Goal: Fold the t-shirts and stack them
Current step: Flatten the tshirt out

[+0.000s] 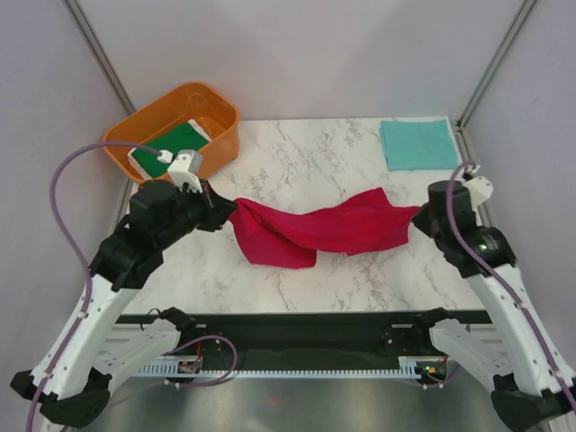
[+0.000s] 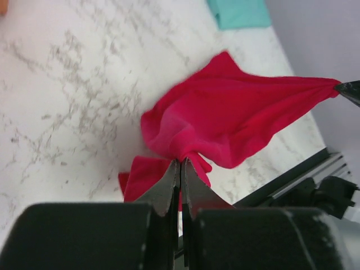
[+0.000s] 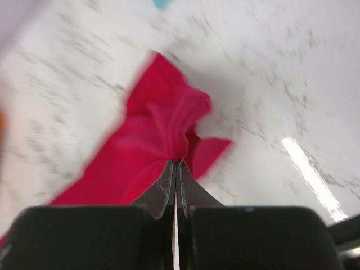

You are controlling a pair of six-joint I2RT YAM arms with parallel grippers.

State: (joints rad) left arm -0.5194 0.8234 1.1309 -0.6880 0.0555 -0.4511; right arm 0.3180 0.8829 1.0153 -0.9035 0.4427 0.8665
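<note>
Top external view: a white marble-patterned table (image 1: 360, 279) carries the bright red t-shirt (image 1: 315, 229), the largest cloth item. It is drawn out across the middle of the table between the two arms as a wrinkled, sagging band. Its left part hangs into a broader fold near the table's front, and its right part fans out to a point toward the far side. An orange tub (image 1: 144, 112) stands at the far left corner and holds the dark green t-shirt (image 1: 175, 144), folded, with a white edge showing. The teal t-shirt (image 1: 418, 144) lies folded as a flat rectangle at the far right corner, well apart from the red one.

Left wrist view: the left gripper (image 2: 180, 169) is clenched on the bunched left end of the red cloth, with fabric pinched between its closed fingers.

Right wrist view (blurred): the right gripper (image 3: 175, 169) is clamped in the same way on the gathered right end.
</note>
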